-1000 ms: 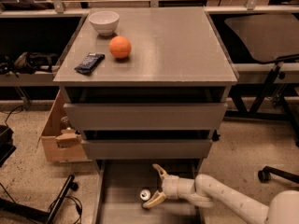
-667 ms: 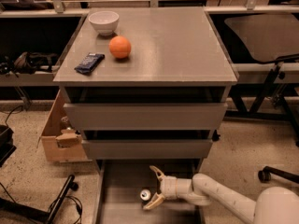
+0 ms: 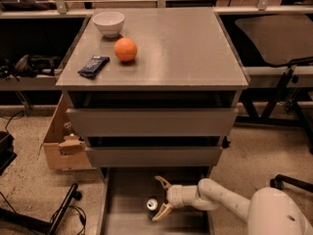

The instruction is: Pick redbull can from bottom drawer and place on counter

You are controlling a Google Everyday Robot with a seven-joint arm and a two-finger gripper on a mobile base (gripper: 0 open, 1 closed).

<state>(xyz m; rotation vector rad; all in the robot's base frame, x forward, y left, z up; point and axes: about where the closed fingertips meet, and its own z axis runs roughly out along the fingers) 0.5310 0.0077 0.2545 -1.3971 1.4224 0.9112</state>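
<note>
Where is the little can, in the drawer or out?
In. The redbull can sits on the floor of the open bottom drawer, with the gripper right beside it, jaws spread.

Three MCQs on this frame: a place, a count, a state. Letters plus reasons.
1. The slim silver-topped redbull can lies in: A top drawer; B open grey bottom drawer; C cardboard box.
2. Things on the flat grey counter: A one; B three; C five.
3. The two-finger gripper, down in that drawer, is: A open; B shut on the can; C shut, empty.
B: can sits on the drawer floor. B: white bowl, orange ball, dark blue wrapper. A: fingers spread beside the can.
</note>
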